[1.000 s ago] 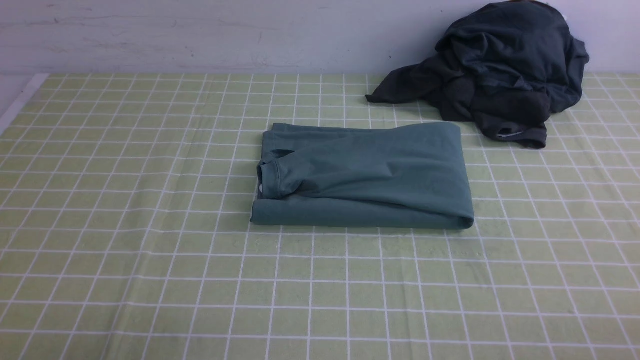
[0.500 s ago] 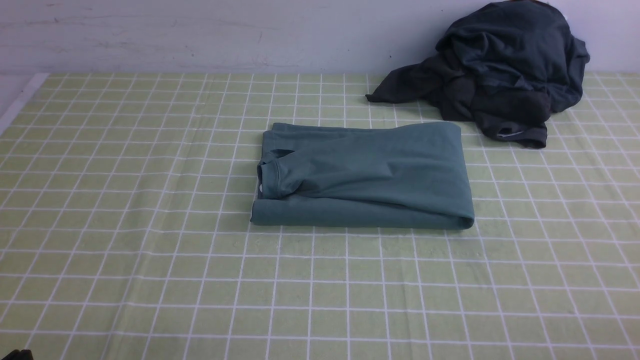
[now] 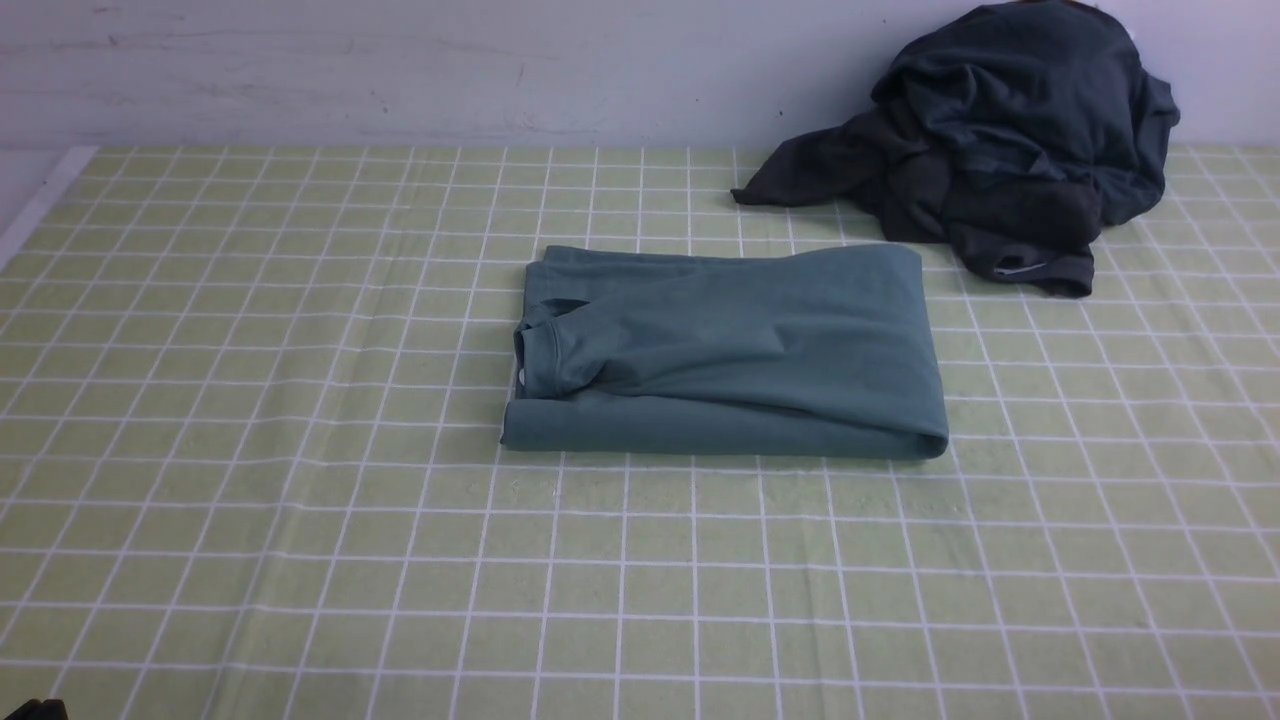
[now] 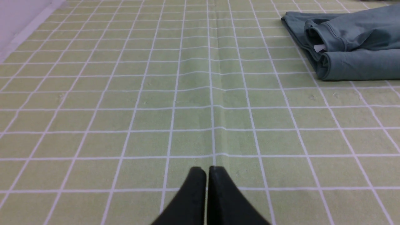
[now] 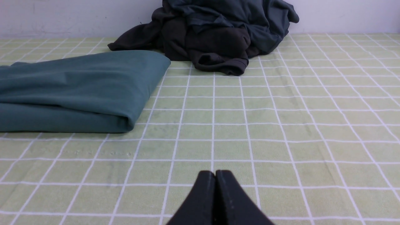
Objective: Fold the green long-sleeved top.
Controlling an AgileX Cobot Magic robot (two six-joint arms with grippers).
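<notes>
The green long-sleeved top [image 3: 730, 350] lies folded into a thick rectangle in the middle of the checked cloth, its ribbed collar and white label at the left end. The left wrist view shows that collar end [image 4: 347, 47]; the right wrist view shows the rounded fold end [image 5: 78, 90]. My left gripper [image 4: 207, 170] is shut and empty, low over the cloth, well short of the top. My right gripper [image 5: 215, 173] is shut and empty too, off the top's right end. Only a dark sliver of the left arm [image 3: 30, 710] shows in the front view; the right arm is out of it.
A heap of dark charcoal and slate-blue garments [image 3: 1000, 140] sits at the back right against the pale wall, seen also in the right wrist view [image 5: 215, 34]. The green checked tablecloth [image 3: 300, 450] covers the table; its left edge [image 3: 40, 200] meets a white border.
A dark sliver of the left arm came into the front view's bottom-left corner between one second and half a second ago. The folded top and the dark heap have not moved.
</notes>
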